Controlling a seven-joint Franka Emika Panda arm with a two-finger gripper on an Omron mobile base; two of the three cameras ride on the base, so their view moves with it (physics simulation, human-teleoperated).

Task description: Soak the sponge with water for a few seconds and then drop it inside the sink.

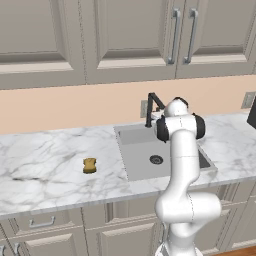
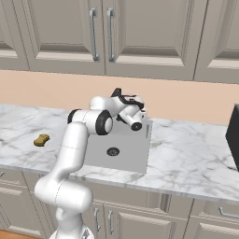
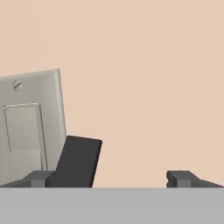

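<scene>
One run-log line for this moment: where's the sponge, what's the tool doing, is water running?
sponge: on counter left of sink, untouched | tool: open, empty, facing wall by faucet | water: none seen

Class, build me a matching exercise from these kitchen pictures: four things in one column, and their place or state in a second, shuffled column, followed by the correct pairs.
Column 1
1. sponge
2. drain hole
3. faucet
4. claw

Column 2
A. stands at the back edge of the sink
B. open, holding nothing, facing the wall
C. lies on the marble counter, left of the sink
D. sits in the floor of the basin

Pairs: 1-C, 2-D, 3-A, 4-B
</scene>
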